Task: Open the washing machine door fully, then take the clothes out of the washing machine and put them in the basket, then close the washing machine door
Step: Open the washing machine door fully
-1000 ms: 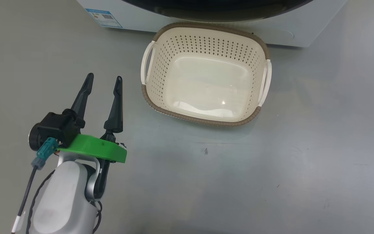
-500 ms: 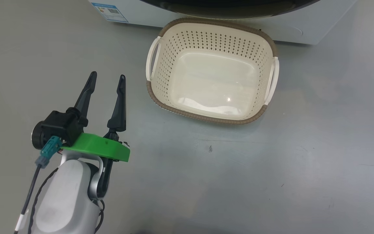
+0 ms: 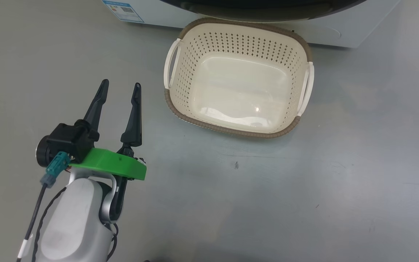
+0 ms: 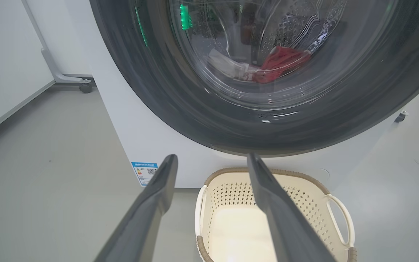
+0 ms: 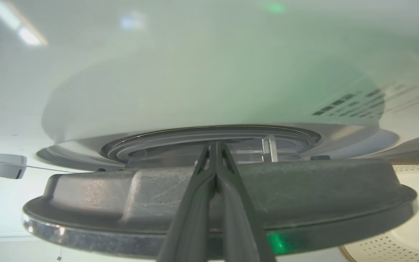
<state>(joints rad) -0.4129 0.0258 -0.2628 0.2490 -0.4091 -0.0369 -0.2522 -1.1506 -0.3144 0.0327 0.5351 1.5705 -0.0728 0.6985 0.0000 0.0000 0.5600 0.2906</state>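
The washing machine [image 4: 129,138] fills the top of the left wrist view, and its glossy black washing machine door [image 4: 151,91] faces me. Through the glass I see red and white clothes [image 4: 280,63] in the drum. The cream basket [image 3: 231,131] stands empty on the floor before the machine [image 3: 158,16]. My left gripper [image 3: 120,83] is open and empty, left of the basket [image 4: 296,196], pointing at the machine. My right gripper [image 5: 215,143] is shut, its tips against the grey inner side of the door [image 5: 122,196], which stands off the white machine front [image 5: 195,91].
Grey floor spreads around the basket. A blue sticker [image 3: 122,9] marks the machine's lower left corner. A wheeled stand leg [image 4: 64,76] and a white wall lie to the machine's left.
The head camera has shifted slightly, so the basket and machine sit a little higher and to the right in the picture. Left gripper stays open in the same place.
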